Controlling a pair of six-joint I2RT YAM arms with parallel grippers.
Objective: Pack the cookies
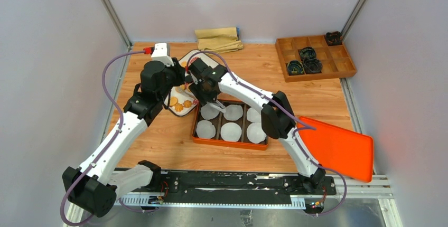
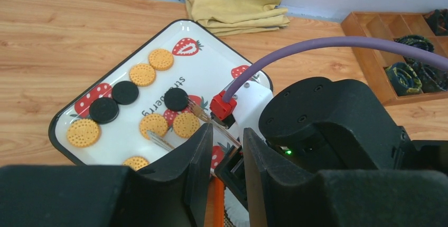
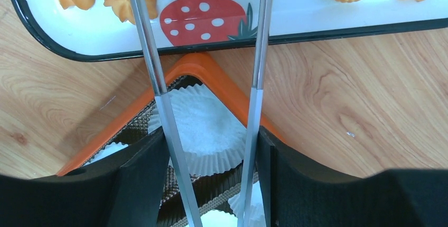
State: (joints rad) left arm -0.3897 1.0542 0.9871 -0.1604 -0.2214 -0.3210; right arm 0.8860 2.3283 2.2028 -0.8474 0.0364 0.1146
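Trouble here, as we judge it, would start at the tweezers (image 3: 257,79). The right jaws clasp them by their two arms. The arms stand spread with nothing between them, reaching from over the corner of the orange box (image 3: 198,63) out across the rim of the tray (image 2: 211,58). All the cookies (image 2: 142,74) we can see lie flat on that tray, golden ones and black ones. As far as we can see, none is in the white paper cups (image 1: 231,131) that line the box. From the left wrist view the tips appear to sit low among the golden cookies near the middle of the tray, but we cannot tell whether they touch one.

Flat, thin biscuits give slim metal tips little to bite on. A pinch off centre could flip one, a hard pinch could crack it, and spread tips could shove its neighbours. A weak hold might drop it on the worktop (image 1: 296,95) between tray and box. The left jaws stand parted and empty, just beside the right wrist (image 2: 317,126). So we also fear the two arms knocking together, or the purple cable (image 2: 338,42) snagging.
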